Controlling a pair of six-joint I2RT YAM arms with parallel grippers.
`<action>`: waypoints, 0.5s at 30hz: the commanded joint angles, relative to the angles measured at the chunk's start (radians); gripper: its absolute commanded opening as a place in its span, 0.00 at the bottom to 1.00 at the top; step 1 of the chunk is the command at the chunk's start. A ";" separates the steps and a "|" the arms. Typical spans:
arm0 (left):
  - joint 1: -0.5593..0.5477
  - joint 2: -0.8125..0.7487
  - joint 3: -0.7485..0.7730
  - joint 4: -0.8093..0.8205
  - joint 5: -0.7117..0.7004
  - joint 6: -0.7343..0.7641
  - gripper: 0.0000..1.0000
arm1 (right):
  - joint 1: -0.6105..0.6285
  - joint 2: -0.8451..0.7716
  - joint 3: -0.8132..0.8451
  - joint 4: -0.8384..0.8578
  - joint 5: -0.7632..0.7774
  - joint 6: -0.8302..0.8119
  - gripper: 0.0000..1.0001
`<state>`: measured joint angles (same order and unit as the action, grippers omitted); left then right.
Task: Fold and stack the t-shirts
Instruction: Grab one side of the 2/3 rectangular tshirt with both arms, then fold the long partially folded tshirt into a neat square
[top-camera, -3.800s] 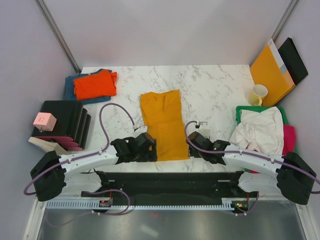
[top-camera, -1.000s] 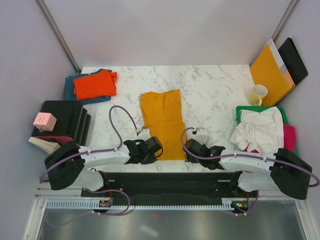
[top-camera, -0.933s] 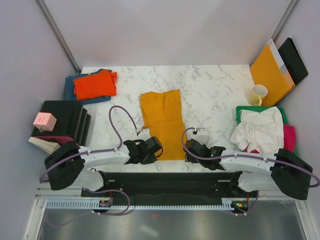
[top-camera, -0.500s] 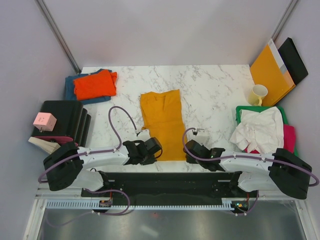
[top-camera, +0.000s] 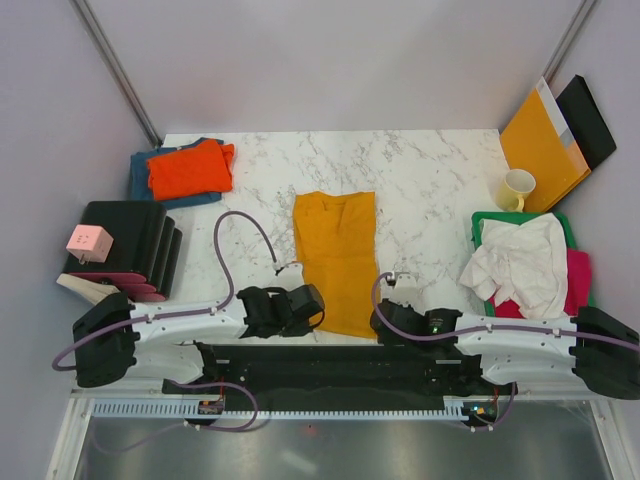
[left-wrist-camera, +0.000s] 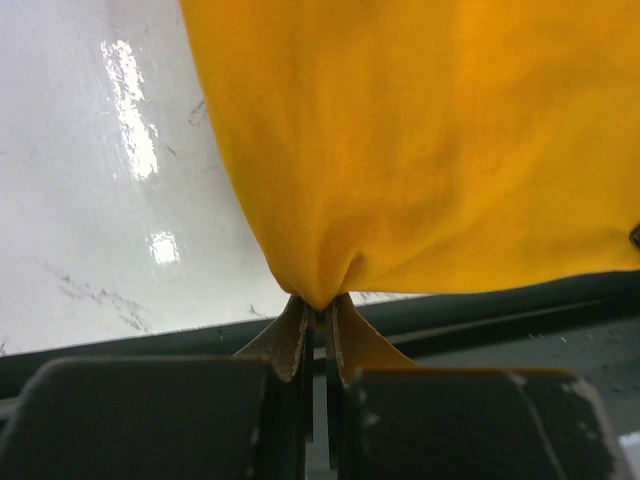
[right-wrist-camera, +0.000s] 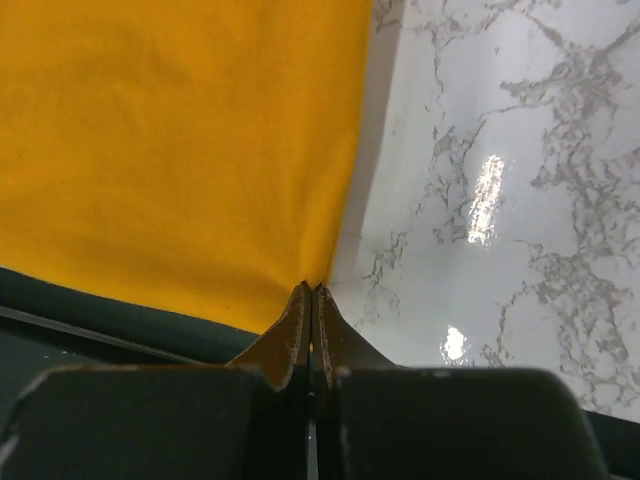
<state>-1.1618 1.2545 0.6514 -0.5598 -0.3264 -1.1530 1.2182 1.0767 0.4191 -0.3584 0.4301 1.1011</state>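
Yellow tee (top-camera: 338, 260) has slid right and toward the arms over the last second. Its near hem now reaches the table's (top-camera: 430, 170) near edge, by the black rail (top-camera: 340, 362). The right gripper (top-camera: 380, 318), open a second ago, has closed. Both arms have drawn back.

State now: the tee lies as a long narrow strip mid-table, collar end away from the arms, flat apart from puckers at the two held corners. The left gripper (top-camera: 312, 305) is fully closed, pinching the near left corner; cloth bunches into its tips in the wrist view. The right gripper is likewise clamped on the near right corner, with only a sliver of fabric between its fingers.

Judged step: corners taken, ready to lift and carry the hem away for a cross fold.

Risks:
- The right pinch is very shallow and at the very edge. Under a lift the cloth's own weight could pull it free, dropping one side.
- Either gripper may hold only the top layer of the strip, so the layers would separate when raised. I cannot tell the layer count from these views.
- Unequal travel of the two arms would skew the fold or twist the strip.
- The hem sits at the table edge and could catch on the rail.

Surroundings: the orange tee (top-camera: 188, 168) lies on the teal tee (top-camera: 140, 175) far left, well apart. The white tee (top-camera: 520, 262) and magenta tee (top-camera: 578, 275) are heaped in the green bin (top-camera: 480, 222) at right, with the mug (top-camera: 517, 188) and envelope (top-camera: 543, 145) beyond.
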 joint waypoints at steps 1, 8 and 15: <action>-0.044 -0.075 0.114 -0.118 -0.138 0.012 0.02 | 0.020 -0.031 0.105 -0.155 0.105 -0.004 0.00; -0.045 -0.112 0.206 -0.164 -0.209 0.053 0.02 | 0.020 0.032 0.240 -0.183 0.185 -0.067 0.00; -0.038 -0.095 0.310 -0.186 -0.325 0.136 0.02 | 0.006 0.097 0.414 -0.212 0.294 -0.164 0.00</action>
<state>-1.2003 1.1622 0.8787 -0.7254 -0.5163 -1.0927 1.2327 1.1465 0.7261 -0.5549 0.6113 1.0092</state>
